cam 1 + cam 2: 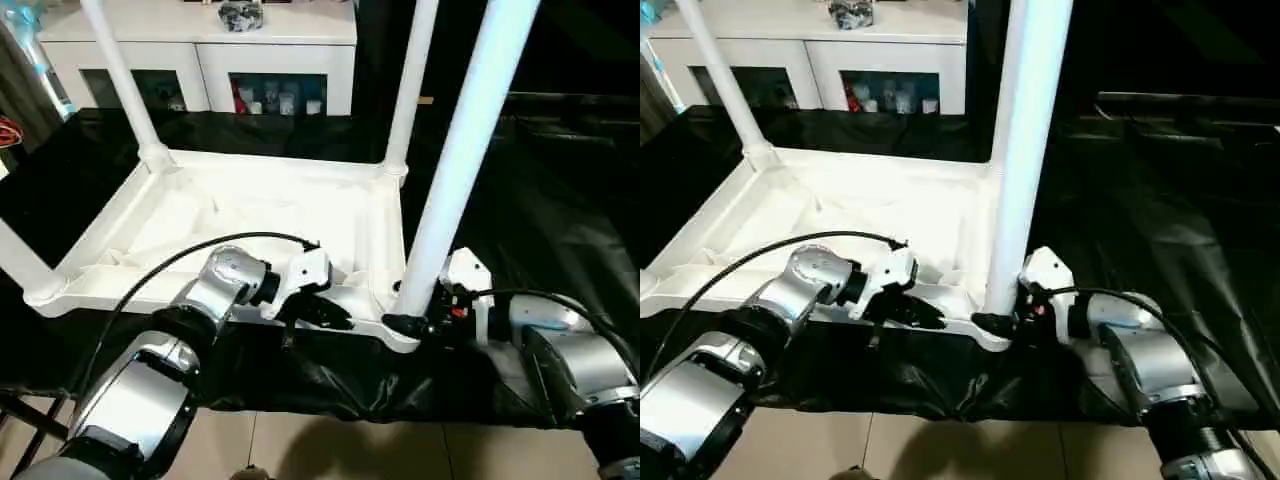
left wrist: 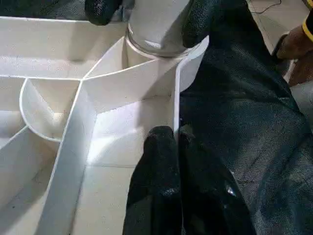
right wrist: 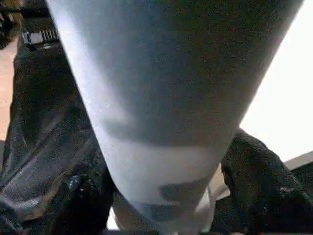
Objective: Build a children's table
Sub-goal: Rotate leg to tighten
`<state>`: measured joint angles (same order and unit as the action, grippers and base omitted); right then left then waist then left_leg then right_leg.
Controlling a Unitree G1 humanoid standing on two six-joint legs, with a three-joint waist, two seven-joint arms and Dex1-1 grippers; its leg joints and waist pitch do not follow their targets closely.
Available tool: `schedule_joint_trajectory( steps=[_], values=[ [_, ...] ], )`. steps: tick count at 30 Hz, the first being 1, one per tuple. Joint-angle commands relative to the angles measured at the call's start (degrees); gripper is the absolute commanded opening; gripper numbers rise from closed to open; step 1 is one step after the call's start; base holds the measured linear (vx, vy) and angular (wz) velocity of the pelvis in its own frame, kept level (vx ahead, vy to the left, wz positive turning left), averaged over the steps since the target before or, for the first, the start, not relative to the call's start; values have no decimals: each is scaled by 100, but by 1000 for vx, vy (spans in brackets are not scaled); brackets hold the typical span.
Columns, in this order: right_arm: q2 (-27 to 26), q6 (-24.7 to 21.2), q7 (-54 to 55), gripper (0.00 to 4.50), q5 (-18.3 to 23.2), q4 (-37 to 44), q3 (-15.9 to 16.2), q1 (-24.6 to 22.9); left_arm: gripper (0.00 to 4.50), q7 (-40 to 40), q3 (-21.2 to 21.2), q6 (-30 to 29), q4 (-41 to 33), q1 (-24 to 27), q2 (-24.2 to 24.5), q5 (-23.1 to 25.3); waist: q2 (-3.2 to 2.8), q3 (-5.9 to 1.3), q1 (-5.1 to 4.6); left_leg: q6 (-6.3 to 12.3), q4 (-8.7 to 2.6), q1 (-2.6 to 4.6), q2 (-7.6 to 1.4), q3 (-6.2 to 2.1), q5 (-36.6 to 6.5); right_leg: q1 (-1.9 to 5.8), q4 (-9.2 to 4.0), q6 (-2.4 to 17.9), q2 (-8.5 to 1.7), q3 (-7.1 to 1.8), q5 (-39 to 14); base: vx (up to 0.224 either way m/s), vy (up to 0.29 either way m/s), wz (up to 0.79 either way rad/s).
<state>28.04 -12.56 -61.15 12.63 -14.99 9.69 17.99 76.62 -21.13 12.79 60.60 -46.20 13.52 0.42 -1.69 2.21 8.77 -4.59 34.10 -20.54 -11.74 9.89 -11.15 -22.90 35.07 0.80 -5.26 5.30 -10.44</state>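
The white tabletop (image 1: 250, 215) lies upside down on black cloth, ribbed underside facing up. Legs stand in its sockets: far left leg (image 1: 120, 70), far right leg (image 1: 410, 90), near left leg (image 1: 18, 258) at the picture's edge, and near right leg (image 1: 465, 150). My left gripper (image 1: 335, 318) is shut on the thin near rim (image 2: 176, 112) of the tabletop, one finger on each side of the wall. My right gripper (image 1: 410, 320) is closed around the base of the near right leg (image 3: 161, 122), just above its corner socket (image 2: 161, 49), with fingers (image 3: 259, 171) on both sides.
A white cabinet (image 1: 200, 45) with glass doors stands behind the work. The black cloth (image 1: 530, 200) spreads wide to the right of the tabletop. Tiled floor (image 1: 330, 450) shows below the near edge of the cloth.
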Motion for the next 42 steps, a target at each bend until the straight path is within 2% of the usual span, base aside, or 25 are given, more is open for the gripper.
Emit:
schedule_joint_trajectory(
  steps=[1,5,6,9,10,13,15,17,18,20,21,22,23,24,25,29,30,31,34,35,36,38,40,41,42],
  values=[
    [-116,93,-22,275,1,-38,110,75,0,-371,127,-79,161,-28,106,122,77,-345,55,327,-385,-20,-145,-37,-943,348,-425,1139,-376,-260,-1164,0,0,0],
    [-285,89,135,239,44,-65,76,21,0,-974,213,-142,228,-81,64,203,72,-336,36,289,-396,-9,-146,-39,-1008,336,-443,1109,-378,-260,-1296,0,0,0],
    [-378,93,301,232,8,-96,57,3,0,-1120,274,-205,227,-95,22,185,87,-328,35,263,-408,2,-145,-36,-1059,333,-463,1068,-381,-264,-1438,0,0,0],
    [-722,22,984,203,-180,-267,2,-8,0,-1606,444,-364,200,-153,-184,117,79,-326,18,192,-422,2,-141,-44,-1089,325,-472,1016,-384,-266,-1555,0,0,0],
    [-967,-38,1434,203,-297,-380,-22,-2,0,-1894,482,-437,165,-178,-328,119,102,-326,9,181,-424,-5,-138,-45,-1069,328,-472,1006,-387,-270,-1553,0,0,0],
    [-1215,-97,1865,196,-400,-482,-45,14,0,-2087,497,-494,122,-188,-471,128,85,-321,-24,107,-436,-7,-124,-54,-1052,324,-478,937,-389,-270,-1634,0,0,0],
    [-1712,-231,2626,195,-509,-729,-106,136,0,-2480,498,-537,55,-201,-792,155,76,-323,-50,88,-450,11,-124,-58,-1096,319,-492,928,-383,-271,-1638,0,0,0],
    [-1988,-297,3113,195,-584,-884,-162,229,0,-2679,499,-529,3,-188,-963,170,29,-316,-75,34,-460,11,-123,-58,-1149,302,-494,945,-381,-276,-1646,0,0,0],
    [-2322,-319,3628,195,-687,-1095,-216,387,0,-2786,474,-517,-71,-138,-1193,209,53,-309,-81,14,-469,28,-110,-58,-1230,313,-518,876,-381,-275,-1775,0,0,0],
    [-2521,-253,3823,195,-797,-1179,-183,461,0,-2905,429,-478,-118,-90,-1334,293,24,-304,-99,-33,-486,42,-113,-62,-1327,293,-539,832,-381,-278,-1899,0,0,0],
    [-2540,-215,3721,195,-799,-1167,-136,462,0,-2913,400,-458,-131,-72,-1353,324,28,-299,-101,-18,-493,50,-115,-64,-1394,295,-547,814,-379,-283,-1909,0,0,0],
    [-2531,-188,3645,195,-815,-1143,-91,455,0,-2912,378,-446,-139,-61,-1356,339,36,-293,-93,27,-493,50,-107,-56,-1426,299,-553,798,-374,-290,-1885,0,0,0],
    [-2513,-117,3568,229,-867,-1096,-32,439,0,-2896,336,-401,-172,-23,-1343,371,13,-293,-89,39,-501,49,-111,-62,-1439,303,-550,797,-382,-295,-1885,0,0,0],
    [-2511,-120,3561,229,-862,-1092,-33,437,0,-2892,334,-398,-174,-21,-1341,371,19,-300,-87,58,-502,46,-117,-62,-1432,307,-551,788,-384,-299,-1854,0,0,0],
    [-2450,-168,3359,264,-774,-963,-72,376,0,-2792,306,-301,-233,45,-1262,414,13,-300,-87,77,-507,34,-119,-68,-1412,317,-540,797,-383,-298,-1794,0,0,0],
    [-2224,-120,3115,275,-815,-815,-40,287,0,-2624,331,-162,-304,130,-1117,430,13,-319,-72,163,-492,23,-115,-57,-1283,329,-530,791,-381,-302,-1633,0,0,0],
    [-2038,-51,2920,304,-836,-714,-11,228,0,-2489,346,-120,-349,185,-1020,429,-7,-323,-66,169,-490,23,-115,-58,-1226,328,-523,804,-381,-300,-1569,0,0,0],
    [-2038,-51,2920,304,-836,-714,-11,228,0,-2489,346,-120,-349,185,-1020,429,7,-329,-66,183,-482,19,-115,-53,-1194,336,-518,809,-374,-299,-1503,0,0,0],
    [-1590,87,2277,304,-744,-483,5,110,0,-2153,322,-23,-405,282,-802,426,14,-329,-39,269,-469,8,-116,-46,-1139,351,-513,810,-375,-297,-1406,0,0,0],
    [-1428,191,1983,304,-704,-399,45,64,0,-2061,320,21,-421,308,-744,433,8,-325,-34,303,-470,7,-121,-43,-1130,342,-515,824,-379,-296,-1415,0,0,0],
    [-1154,402,1473,304,-641,-232,134,-29,0,-1871,330,94,-457,354,-654,408,37,-321,-17,339,-466,2,-118,-40,-1133,349,-519,798,-377,-290,-1490,0,0,0],
    [-1035,448,1242,304,-607,-167,139,-61,0,-1756,342,106,-481,374,-610,382,23,-316,-8,363,-472,-5,-130,-39,-1149,335,-530,768,-383,-289,-1612,0,0,0],
    [-761,465,730,304,-462,-72,91,-83,0,-1463,366,106,-521,405,-499,307,70,-319,1,383,-473,-4,-140,-40,-1134,337,-524,794,-385,-284,-1691,0,0,0],
    [-712,466,629,304,-422,-51,79,-85,0,-1392,372,103,-529,411,-478,286,49,-316,8,392,-474,-2,-152,-42,-1159,326,-522,826,-385,-283,-1709,0,0,0],
    [-607,444,384,304,-310,6,54,-89,0,-1175,383,81,-565,431,-428,219,61,-318,11,390,-472,-5,-156,-41,-1156,329,-518,856,-388,-286,-1661,0,0,0]
  ],
)
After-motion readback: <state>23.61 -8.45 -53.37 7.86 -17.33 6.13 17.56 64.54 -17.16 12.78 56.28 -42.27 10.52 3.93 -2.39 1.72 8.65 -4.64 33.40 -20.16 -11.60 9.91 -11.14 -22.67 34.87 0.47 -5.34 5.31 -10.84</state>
